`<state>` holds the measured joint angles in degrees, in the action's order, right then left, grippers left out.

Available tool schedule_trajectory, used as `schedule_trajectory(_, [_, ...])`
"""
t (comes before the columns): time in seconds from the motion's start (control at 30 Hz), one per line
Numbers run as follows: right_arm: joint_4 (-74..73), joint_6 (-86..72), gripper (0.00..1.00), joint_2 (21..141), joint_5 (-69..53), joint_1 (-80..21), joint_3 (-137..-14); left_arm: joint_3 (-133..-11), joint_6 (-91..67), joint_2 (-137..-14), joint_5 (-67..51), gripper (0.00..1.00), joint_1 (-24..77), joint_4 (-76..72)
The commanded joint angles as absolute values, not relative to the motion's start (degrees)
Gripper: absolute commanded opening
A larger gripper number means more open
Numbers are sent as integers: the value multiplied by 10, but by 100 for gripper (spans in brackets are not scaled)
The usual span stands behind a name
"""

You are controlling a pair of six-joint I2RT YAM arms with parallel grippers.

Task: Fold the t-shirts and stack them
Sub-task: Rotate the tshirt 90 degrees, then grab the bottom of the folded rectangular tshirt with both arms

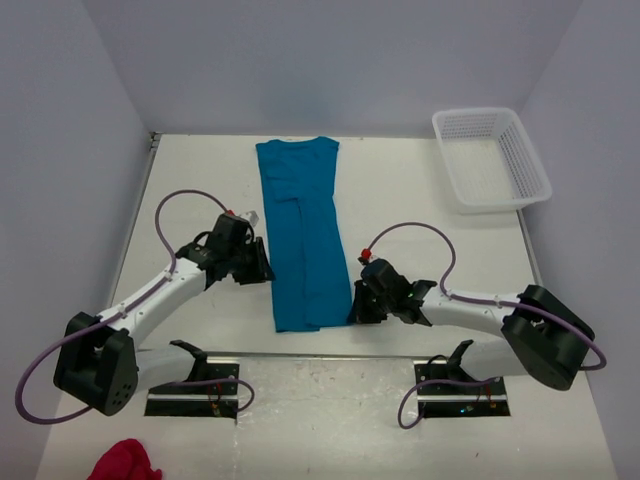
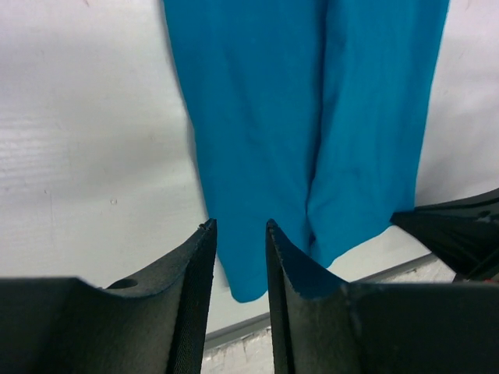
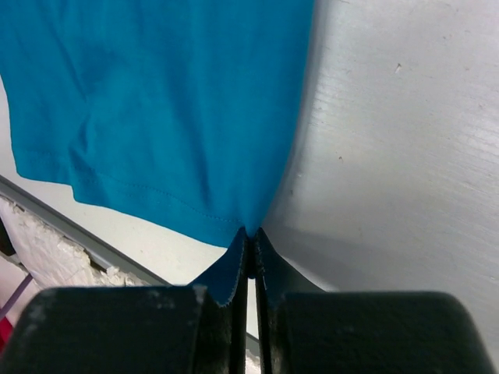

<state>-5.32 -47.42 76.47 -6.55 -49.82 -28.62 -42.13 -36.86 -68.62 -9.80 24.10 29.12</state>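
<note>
A teal-blue t-shirt (image 1: 300, 235) lies on the white table, folded lengthwise into a long narrow strip running from far to near. My left gripper (image 1: 262, 268) sits by the strip's left edge, about two thirds of the way down. In the left wrist view its jaws (image 2: 238, 226) stand a little apart with nothing between them, and the t-shirt (image 2: 312, 101) lies just beyond the tips. My right gripper (image 1: 355, 308) is at the near right corner. The right wrist view shows it (image 3: 251, 231) shut on the hem corner of the t-shirt (image 3: 156, 101).
A white mesh basket (image 1: 490, 160) stands at the far right of the table. A red cloth (image 1: 125, 462) lies off the near left corner. The table's near edge (image 3: 70, 234) runs just below the shirt's hem. Grey walls close in the back and sides.
</note>
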Motion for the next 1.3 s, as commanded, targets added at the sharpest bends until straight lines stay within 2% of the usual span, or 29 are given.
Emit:
schedule_trajectory(0.0, [-66,-479,0,741,-47,-501,-281,-411,-383,-676,-102,33,263,334])
schedule_trajectory(0.23, [-58,-473,0,758,-54,-502,-286,-413,-393,-662,-123,36,282,382])
schedule_trajectory(0.5, [-49,-466,0,764,-62,-502,-286,-356,-431,-649,-153,37,305,375])
schedule_trajectory(0.97, [-54,-463,0,734,-55,-502,-270,-370,-474,-726,-146,40,372,345])
schedule_trajectory(1.27, [-57,-461,0,723,-55,-502,-262,-381,-474,-767,-143,41,377,322])
